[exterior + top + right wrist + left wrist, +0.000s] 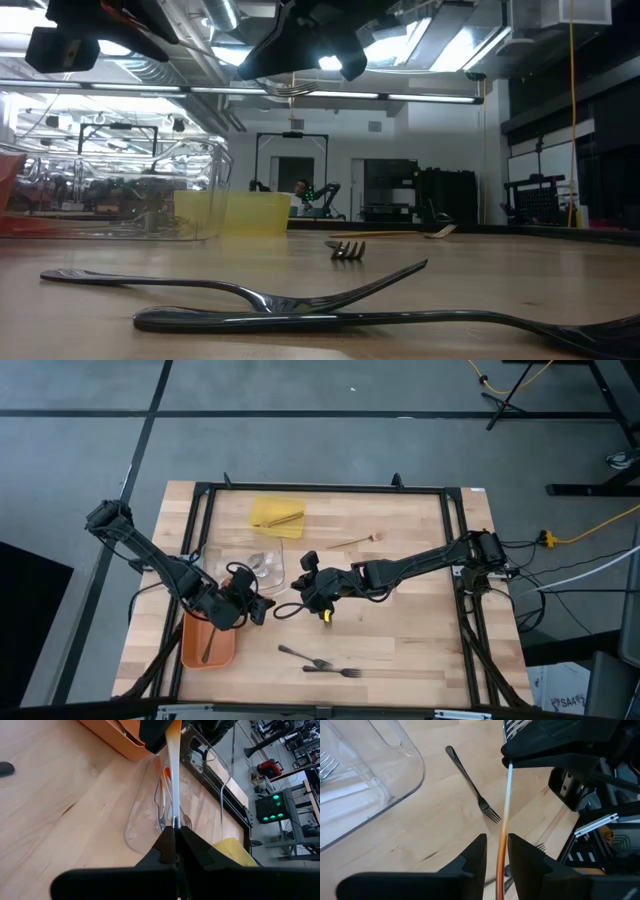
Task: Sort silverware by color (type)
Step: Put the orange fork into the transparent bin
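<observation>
- The right gripper [174, 851] has its dark fingers [159, 851] pressed together on the silver end of a silver utensil with an orange handle tip [173, 780], which reaches away from the fingers toward the other arm.
- The left gripper [497, 851] has its two fingers [476, 855] standing narrowly apart on either side of the orange handle end of that same utensil [507, 800]; whether they touch it cannot be told.
- In the high view the two grippers meet above the middle of the table, the left gripper [252, 603] just beside the clear tray and the right gripper [305, 588] a little to its right.
- A dark fork [471, 784] lies on the wood below the right gripper, seen also in the low view.
- The clear tray [278, 566] sits left of centre with silver utensils [258, 563] inside it.
- The orange tray [222, 652] lies near the front left corner, just below the left gripper, with a dark utensil [207, 645] in it.
- The yellow tray [262, 507] sits toward the back edge and holds a wooden utensil [284, 518].
- A wooden utensil [360, 540] lies alone on the table [420, 650], behind the right arm.
- Two more dark forks [303, 655] [332, 671] lie side by side near the front edge, well apart from both grippers.
</observation>
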`<state>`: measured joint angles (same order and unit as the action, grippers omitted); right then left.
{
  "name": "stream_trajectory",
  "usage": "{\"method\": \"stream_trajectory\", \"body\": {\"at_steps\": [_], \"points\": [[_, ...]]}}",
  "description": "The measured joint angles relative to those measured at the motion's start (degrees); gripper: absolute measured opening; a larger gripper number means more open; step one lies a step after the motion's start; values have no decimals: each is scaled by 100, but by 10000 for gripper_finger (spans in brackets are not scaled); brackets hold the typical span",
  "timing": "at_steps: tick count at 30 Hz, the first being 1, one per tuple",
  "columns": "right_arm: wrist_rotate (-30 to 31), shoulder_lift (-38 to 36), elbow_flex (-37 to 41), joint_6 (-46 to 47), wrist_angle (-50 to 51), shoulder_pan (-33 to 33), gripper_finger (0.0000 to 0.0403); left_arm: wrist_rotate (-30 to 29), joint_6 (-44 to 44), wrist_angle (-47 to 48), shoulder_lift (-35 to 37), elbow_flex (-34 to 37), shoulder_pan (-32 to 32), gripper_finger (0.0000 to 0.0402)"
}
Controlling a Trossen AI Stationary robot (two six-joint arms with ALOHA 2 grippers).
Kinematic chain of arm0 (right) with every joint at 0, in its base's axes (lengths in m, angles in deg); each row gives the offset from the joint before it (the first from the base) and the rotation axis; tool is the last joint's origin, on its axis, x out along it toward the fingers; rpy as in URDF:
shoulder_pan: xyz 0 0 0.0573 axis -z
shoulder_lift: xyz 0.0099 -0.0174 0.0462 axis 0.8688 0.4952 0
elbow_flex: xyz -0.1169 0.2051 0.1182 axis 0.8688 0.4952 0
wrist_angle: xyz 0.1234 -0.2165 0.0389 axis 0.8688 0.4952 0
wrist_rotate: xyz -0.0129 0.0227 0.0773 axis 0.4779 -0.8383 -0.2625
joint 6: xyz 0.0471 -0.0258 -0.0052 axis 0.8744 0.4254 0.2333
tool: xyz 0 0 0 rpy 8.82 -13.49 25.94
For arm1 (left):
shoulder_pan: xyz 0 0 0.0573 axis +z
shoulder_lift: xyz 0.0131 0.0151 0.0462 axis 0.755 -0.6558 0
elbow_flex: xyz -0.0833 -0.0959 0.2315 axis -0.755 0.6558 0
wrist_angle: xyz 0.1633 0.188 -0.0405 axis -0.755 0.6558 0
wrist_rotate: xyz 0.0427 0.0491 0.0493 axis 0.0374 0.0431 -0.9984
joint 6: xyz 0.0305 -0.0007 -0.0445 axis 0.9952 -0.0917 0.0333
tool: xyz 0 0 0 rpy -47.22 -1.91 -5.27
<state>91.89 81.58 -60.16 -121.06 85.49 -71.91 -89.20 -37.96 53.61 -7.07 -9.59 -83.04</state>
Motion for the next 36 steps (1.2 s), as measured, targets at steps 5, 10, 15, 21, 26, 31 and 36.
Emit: {"method": "stream_trajectory", "body": {"at_steps": [5, 10, 15, 21, 26, 31, 36], "points": [[-2, 0, 0, 2, 1, 0, 1, 26, -2, 1, 0, 0, 0, 46], [-110, 0, 0, 4, 2, 4, 1, 43, 1, -10, 0, 0, -2, 11], [-157, 0, 0, 4, 4, 4, 1, 69, -2, -24, 0, -2, 0, 5], [-177, 0, 0, 4, 7, 4, 1, 155, -4, -24, 0, -2, 0, 2], [-175, 0, 0, 4, 4, 4, 1, 144, -9, -14, 0, -2, 0, 2], [-159, 0, 0, 4, 2, 4, 24, 143, -13, -11, 0, -2, 0, 1], [-146, -7, -9, 4, -2, 1, 73, 145, -33, 50, -9, 2, -2, 0]]}}
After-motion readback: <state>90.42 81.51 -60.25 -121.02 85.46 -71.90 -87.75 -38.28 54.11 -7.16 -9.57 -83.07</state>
